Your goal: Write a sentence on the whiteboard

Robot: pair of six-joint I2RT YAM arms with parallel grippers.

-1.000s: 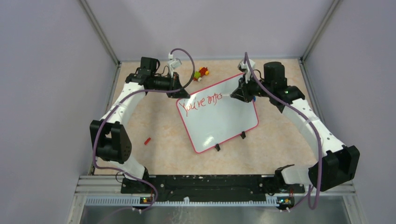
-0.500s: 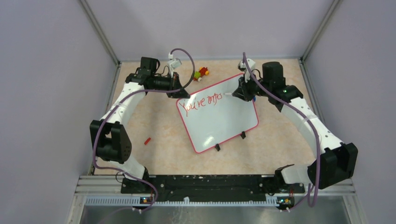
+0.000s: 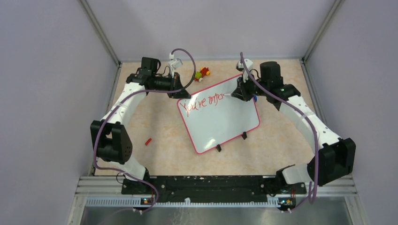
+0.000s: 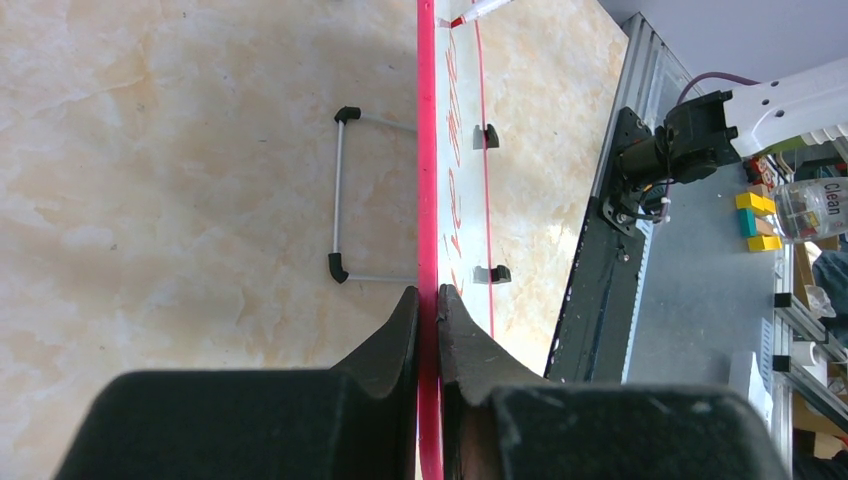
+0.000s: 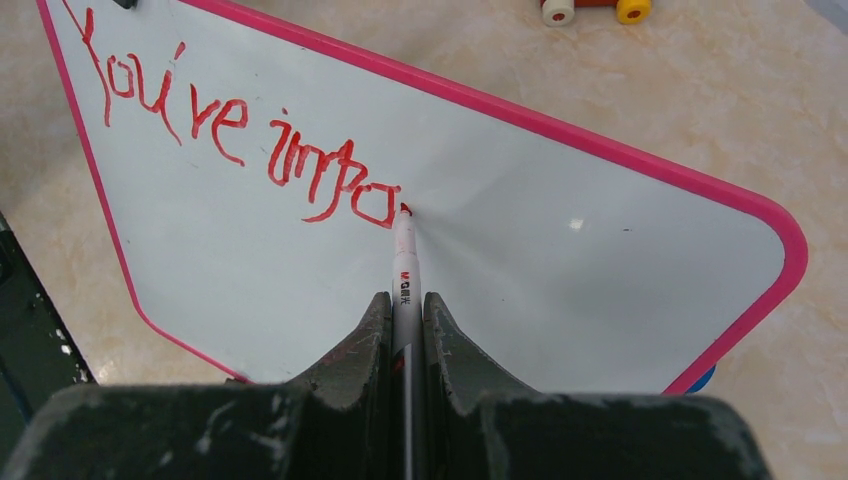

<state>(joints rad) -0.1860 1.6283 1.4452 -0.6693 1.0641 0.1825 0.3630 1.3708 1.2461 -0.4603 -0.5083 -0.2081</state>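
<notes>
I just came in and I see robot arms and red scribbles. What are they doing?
They are writing a sentence. The right gripper is clamped on a thin white marker with a red tip, and that tip touches the glossy, pink-rimmed rectangular whiteboard. The left gripper pinches the board's rim at one edge, holding it. The slanted red lettering reads "You're impo", so the second word is not finished yet.

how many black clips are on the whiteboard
2. Both sit on the whiteboard edge nearest the arm bases: one clip by the near-left corner, the other clip further right. The far edge is partly covered, so more could hide there.
</notes>
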